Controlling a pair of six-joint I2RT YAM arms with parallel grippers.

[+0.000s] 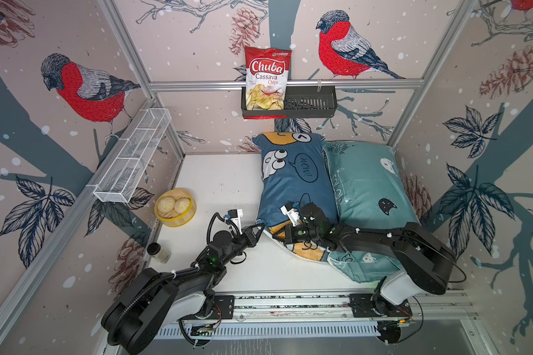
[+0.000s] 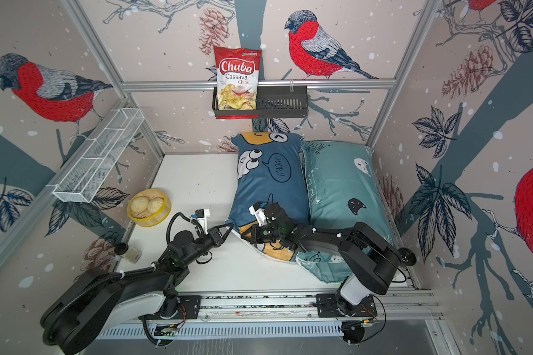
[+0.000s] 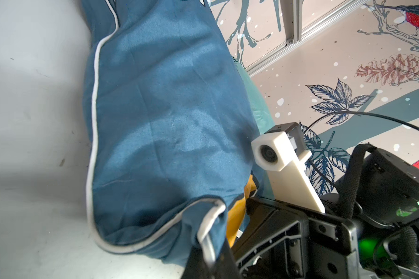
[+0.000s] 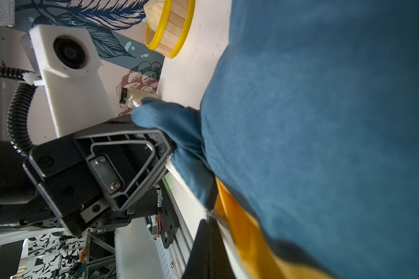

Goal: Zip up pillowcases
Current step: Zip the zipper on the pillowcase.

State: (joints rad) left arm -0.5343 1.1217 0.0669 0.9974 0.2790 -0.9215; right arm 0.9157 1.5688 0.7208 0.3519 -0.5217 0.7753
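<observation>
While the two pillowcases lie side by side on the right half of the white counter [image 1: 222, 178], both arms reach in at the near end of the blue pillowcase [image 1: 293, 184]. It sits to the left of the teal pillowcase [image 1: 366, 184], their long sides touching, and both run from the back wall toward the rail.

The left tool [image 1: 260, 229] is closed tight on the near left corner of the blue pillowcase. The right wrist view shows that corner bunched into a blue tuft against the tool [image 4: 165, 149], with white piping poking out past it. In the left wrist view the same piped edge runs down between the dark fingers [image 3: 211, 256].

The right tool [image 1: 277, 237] is likewise closed, pinching the near edge of the blue pillowcase by its yellow patch. Whether a zipper pull sits between its jaws I cannot tell.

A yellow-rimmed steamer [image 1: 179, 219] holding buns stands at the counter's left edge, with a small jar [image 1: 159, 252] standing upright nearer the rail. On the back wall a chips bag [image 1: 266, 78] stands in a black basket [image 1: 314, 104].
</observation>
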